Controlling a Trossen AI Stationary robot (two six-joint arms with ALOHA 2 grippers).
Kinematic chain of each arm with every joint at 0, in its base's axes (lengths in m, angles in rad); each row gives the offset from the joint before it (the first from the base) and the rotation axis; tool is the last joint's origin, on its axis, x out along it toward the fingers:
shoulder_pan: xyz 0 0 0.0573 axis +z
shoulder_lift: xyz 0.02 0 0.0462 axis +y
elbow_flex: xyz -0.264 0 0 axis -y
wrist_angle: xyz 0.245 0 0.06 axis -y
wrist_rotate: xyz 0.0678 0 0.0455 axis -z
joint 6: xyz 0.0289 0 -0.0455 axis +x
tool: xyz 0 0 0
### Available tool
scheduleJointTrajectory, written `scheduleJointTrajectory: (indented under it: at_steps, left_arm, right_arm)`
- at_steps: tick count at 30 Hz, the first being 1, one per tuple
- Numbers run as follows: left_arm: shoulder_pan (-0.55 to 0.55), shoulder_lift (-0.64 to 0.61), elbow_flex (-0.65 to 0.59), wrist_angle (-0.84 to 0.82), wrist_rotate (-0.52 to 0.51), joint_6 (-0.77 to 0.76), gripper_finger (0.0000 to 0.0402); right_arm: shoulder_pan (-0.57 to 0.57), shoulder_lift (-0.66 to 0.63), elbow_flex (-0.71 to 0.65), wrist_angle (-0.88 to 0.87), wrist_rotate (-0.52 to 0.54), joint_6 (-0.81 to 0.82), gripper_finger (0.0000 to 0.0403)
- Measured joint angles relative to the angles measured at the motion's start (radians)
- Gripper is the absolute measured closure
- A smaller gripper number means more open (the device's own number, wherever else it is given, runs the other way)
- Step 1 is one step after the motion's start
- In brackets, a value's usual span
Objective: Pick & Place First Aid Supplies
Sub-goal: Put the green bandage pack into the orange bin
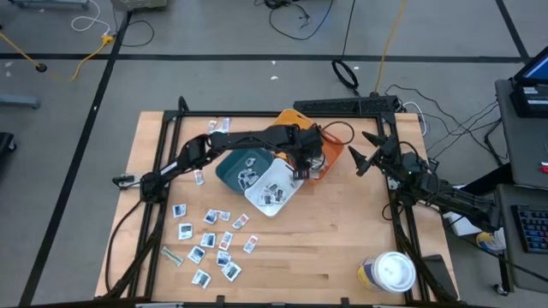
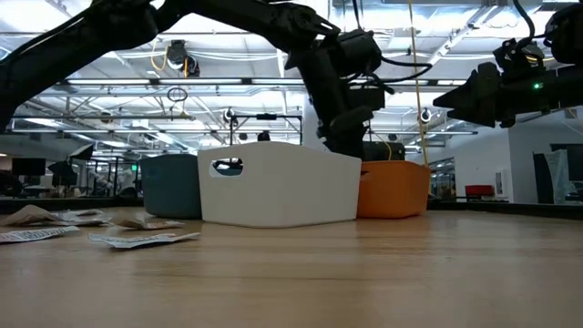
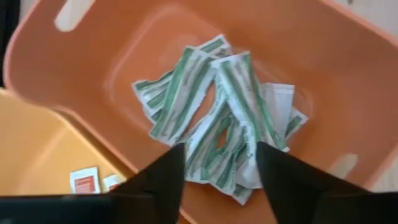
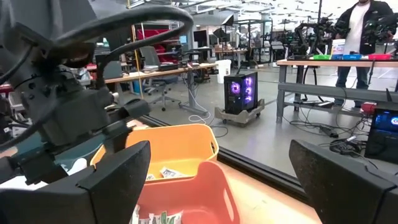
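1. At the bottom of the left wrist view the left gripper (image 3: 219, 171) hangs over the orange bin (image 3: 348, 68), fingers (image 3: 163, 180) spread wide with nothing between them.
2. Straight below the gap lies a heap of strips (image 3: 217, 118), green-striped wrappers fanned out on the bin floor. Their long axes run mostly from lower left to upper right of that view, a few crossing.
3. The relation that matters: the gripper is directly above the pile, so the strips here look already placed. I judge the next pick lies elsewhere.
4. In the high view, loose packets (image 1: 210, 239) are scattered at lower left of the table (image 1: 325, 257), well apart from the left gripper (image 1: 304, 162) at centre.
5. The left arm is the nearer one to them. It would have to swing back toward the lower left.
6. More packets show in the white bin (image 1: 272, 190) and the teal bin (image 1: 238, 167).
7. The right gripper (image 1: 366, 154) waits right of the bins, fingers wide apart and empty.
8. Farthest off, a person (image 4: 360, 31) stands at a bench at upper right of the right wrist view.
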Motion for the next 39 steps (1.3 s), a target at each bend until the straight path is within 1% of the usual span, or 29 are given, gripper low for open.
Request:
scheduleJointTrajectory:
  at_steps: [3,5,7,10,15,21,24,26,27,29,32,35,39]
  left_arm:
    - [0.008,-0.003,0.000,-0.005,-0.002,-0.023,0.0151]
    - [0.015,-0.013,0.000,-0.023,-0.002,-0.063,0.0127]
    - [0.024,-0.039,0.006,-0.066,-0.002,-0.097,0.0109]
    - [0.039,-0.081,0.007,-0.157,-0.001,-0.136,0.0092]
    - [0.062,-0.149,0.008,-0.341,0.000,-0.142,0.0087]
    - [0.082,-0.225,0.008,-0.549,0.031,-0.196,0.0100]
    - [0.086,-0.263,-0.011,-0.606,0.033,-0.205,0.0106]
    - [0.081,-0.303,-0.067,-0.598,0.032,-0.210,0.0109]
    - [0.072,-0.331,-0.114,-0.576,0.032,-0.212,0.0110]
    - [0.041,-0.411,-0.244,-0.501,0.032,-0.211,0.0110]
    - [-0.026,-0.569,-0.464,-0.389,0.037,-0.222,0.0105]
    - [-0.117,-0.710,-0.657,-0.335,0.039,-0.244,0.0101]
    - [-0.275,-0.851,-0.846,-0.345,0.093,-0.303,0.0099]
  right_arm:
    - [0.000,0.000,0.000,0.000,0.000,0.000,0.0026]
    - [0.000,0.000,0.000,0.000,0.000,0.000,0.0025]
    - [0.000,0.000,0.000,0.000,0.000,0.000,0.0026]
    - [0.000,0.000,0.000,0.000,0.000,0.000,0.0026]
    - [0.000,0.001,0.000,0.000,0.000,0.000,0.0026]
    - [0.000,0.001,0.000,0.000,0.000,0.000,0.0026]
    - [0.000,0.001,0.000,0.001,0.000,0.000,0.0026]
    - [0.000,0.001,0.000,0.000,0.000,0.000,0.0026]
    - [0.000,0.001,0.000,0.000,0.000,0.000,0.0026]
    - [0.000,0.001,0.000,0.000,0.000,0.000,0.0026]
    - [0.000,0.001,0.000,0.000,0.000,0.000,0.0026]
    - [0.000,0.001,0.000,0.000,0.000,0.000,0.0026]
    - [0.000,0.001,0.000,0.000,0.000,0.000,0.0026]
